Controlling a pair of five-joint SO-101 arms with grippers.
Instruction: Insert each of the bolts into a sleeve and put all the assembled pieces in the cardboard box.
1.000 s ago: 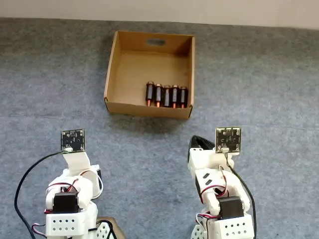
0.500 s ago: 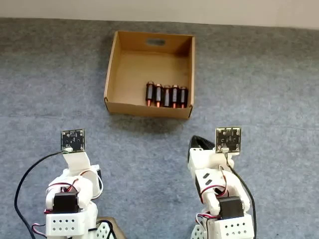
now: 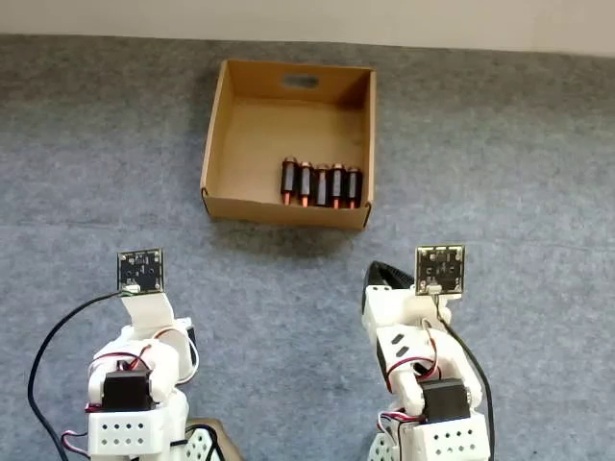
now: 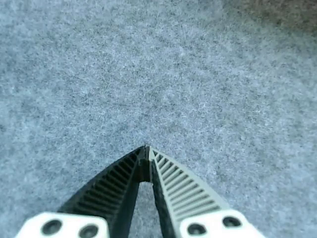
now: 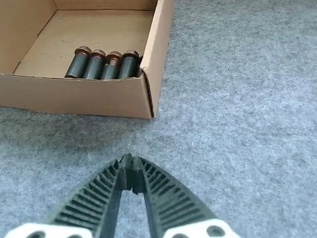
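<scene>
Lying side by side in open brown cardboard box [image 3: 283, 209] — five dark cylindrical sleeves with copper bolts [image 3: 322, 184], against near wall. Left gripper [image 4: 145, 151], right gripper [image 5: 128, 161] — tips pressed together, gripping nothing, above grey carpeted table [image 3: 500, 173].

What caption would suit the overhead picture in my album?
Five assembled pieces lie side by side in the cardboard box; the left arm and right arm sit back from it.

we see a grey carpet-like table [image 3: 500, 144] w/ the cardboard box [image 3: 279, 211] sitting flat on it; grey surface shows on all sides of the box.
</scene>
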